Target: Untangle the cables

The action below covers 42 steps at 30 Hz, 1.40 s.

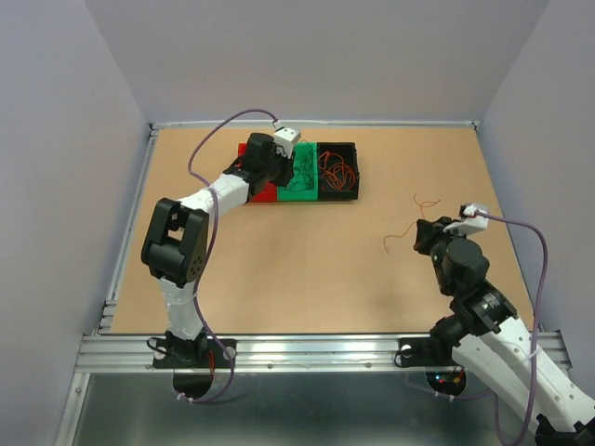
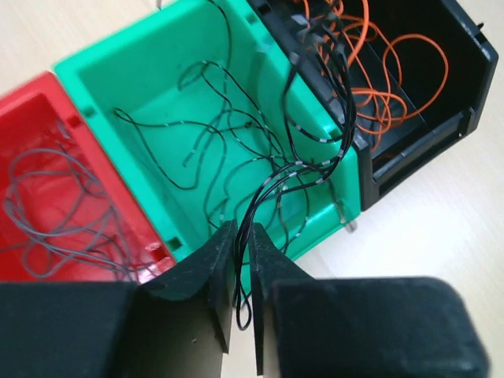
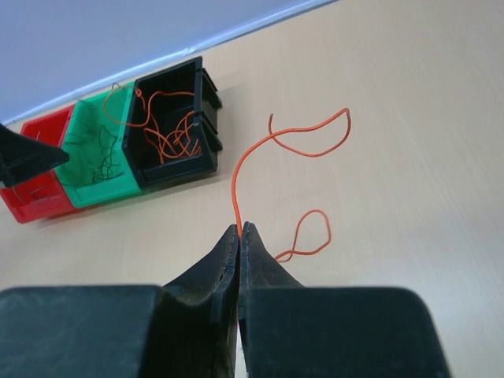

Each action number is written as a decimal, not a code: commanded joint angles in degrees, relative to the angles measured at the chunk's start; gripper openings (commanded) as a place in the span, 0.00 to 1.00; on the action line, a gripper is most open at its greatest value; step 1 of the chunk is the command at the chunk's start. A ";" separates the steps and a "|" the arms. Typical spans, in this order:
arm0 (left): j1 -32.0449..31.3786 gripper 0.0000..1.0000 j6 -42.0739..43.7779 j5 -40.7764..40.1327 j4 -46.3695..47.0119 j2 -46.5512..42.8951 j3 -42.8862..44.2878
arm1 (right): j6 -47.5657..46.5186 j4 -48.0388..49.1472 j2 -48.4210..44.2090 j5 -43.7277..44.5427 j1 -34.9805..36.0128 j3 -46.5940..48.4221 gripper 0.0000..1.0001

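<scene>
While the left end effector point(image 2: 242, 240), at the upper middle of the overhead view, is slightly open around a dark wire point(image 2: 272, 183) running from the green bin point(image 2: 102, 75) into the black bin point(image 2: 468, 79), the right end effector point(image 3: 240, 230) is clamped on a single orange wire point(image 3: 272, 140) over the desk point(image 1: 279, 269), lower right. This looks like the pull-apart step. Next the dark strand wants drawing clear of the orange loops point(image 2: 386, 96), though how badly they snag is hard to see.

Showing smooth, glossy plastic: red bin point(image 2: 39, 118), green bin point(image 2: 142, 71), black bin point(image 2: 465, 79). Showing matt wood-like board: table point(image 1: 307, 269). Showing dull metal: rail point(image 1: 316, 349). Showing smooth sheathing: cables point(image 2: 315, 163).
</scene>
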 commanded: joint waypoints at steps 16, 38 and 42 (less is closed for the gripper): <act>-0.84 0.69 1.24 -4.07 -0.23 -4.54 2.52 | -9.86 29.35 39.01 -19.44 0.28 21.47 0.01; -3.73 0.76 3.35 -3.80 -7.79 3.10 8.06 | -16.45 41.59 67.59 -14.25 0.28 39.57 0.01; -4.26 0.73 3.62 -4.33 -9.18 4.77 9.20 | -18.03 47.28 70.32 -14.16 0.28 39.93 0.01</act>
